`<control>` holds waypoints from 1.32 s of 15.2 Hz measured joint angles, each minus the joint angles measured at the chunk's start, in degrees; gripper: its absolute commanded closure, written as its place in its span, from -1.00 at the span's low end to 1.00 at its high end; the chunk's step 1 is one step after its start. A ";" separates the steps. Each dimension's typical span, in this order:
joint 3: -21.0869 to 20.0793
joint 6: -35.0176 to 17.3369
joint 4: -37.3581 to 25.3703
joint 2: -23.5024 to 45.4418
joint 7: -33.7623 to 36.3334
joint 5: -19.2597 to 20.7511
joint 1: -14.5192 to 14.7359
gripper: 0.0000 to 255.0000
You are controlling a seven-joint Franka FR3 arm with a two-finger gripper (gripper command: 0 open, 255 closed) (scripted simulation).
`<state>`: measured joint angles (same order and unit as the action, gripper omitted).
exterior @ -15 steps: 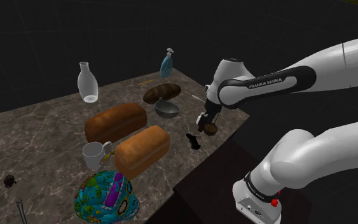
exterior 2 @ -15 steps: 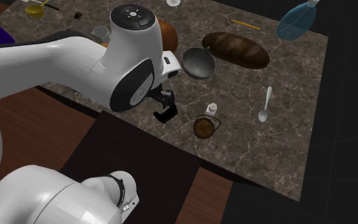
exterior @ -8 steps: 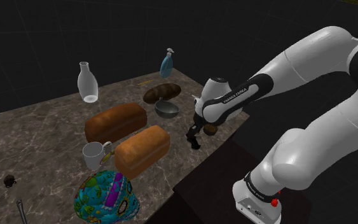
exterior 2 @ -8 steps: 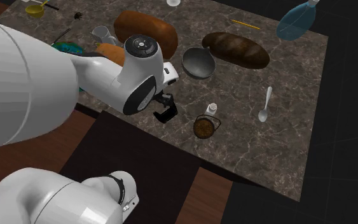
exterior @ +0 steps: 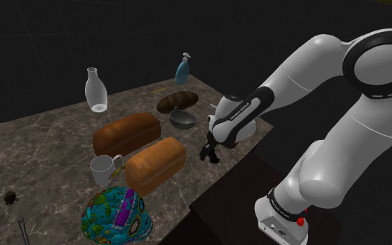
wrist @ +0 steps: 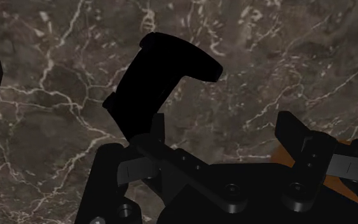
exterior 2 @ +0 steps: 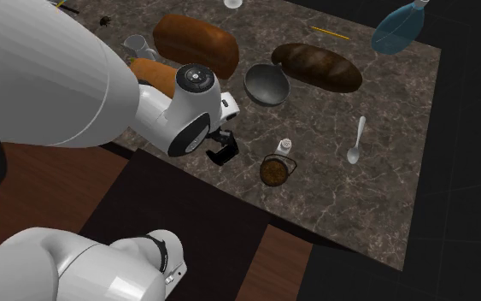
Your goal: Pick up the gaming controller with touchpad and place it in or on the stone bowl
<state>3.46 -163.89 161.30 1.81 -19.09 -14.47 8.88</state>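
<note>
Dark marbled counter (exterior: 41, 146) carries a black game controller (wrist: 165, 76), lying at the counter's edge nearest the robot's stand (exterior: 239, 198). Black tool (wrist: 222, 137) hovers close over it, fingers spread, gripping nothing. Grey bowl (exterior: 182, 119) sits apart, further in from that edge.

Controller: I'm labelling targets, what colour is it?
The controller is solid black; wrist view shows it best.

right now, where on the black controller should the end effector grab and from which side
Probably straight down from above: the controller lies flat on the marble table. Close across one slim handle arm, not the wide bent span.
</note>
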 measured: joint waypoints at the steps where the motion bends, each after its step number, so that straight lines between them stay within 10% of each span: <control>1: -0.23 -0.83 -0.22 1.08 -0.73 -0.97 0.04 -1.00; 7: -0.49 -1.83 -0.29 2.14 -1.66 -2.08 -0.04 -1.00; 8: -0.50 -1.83 -0.29 2.14 -1.66 -2.08 -0.04 1.00; 17: -0.50 -1.83 -0.29 2.14 -1.66 -2.08 -0.04 1.00; 18: -0.50 -1.83 -0.29 2.14 -1.66 -2.08 -0.04 -1.00; 20: -0.29 -3.04 -0.08 2.54 -2.47 -2.49 -0.47 -1.00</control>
<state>3.17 -166.93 161.22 4.35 -21.55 -16.95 8.41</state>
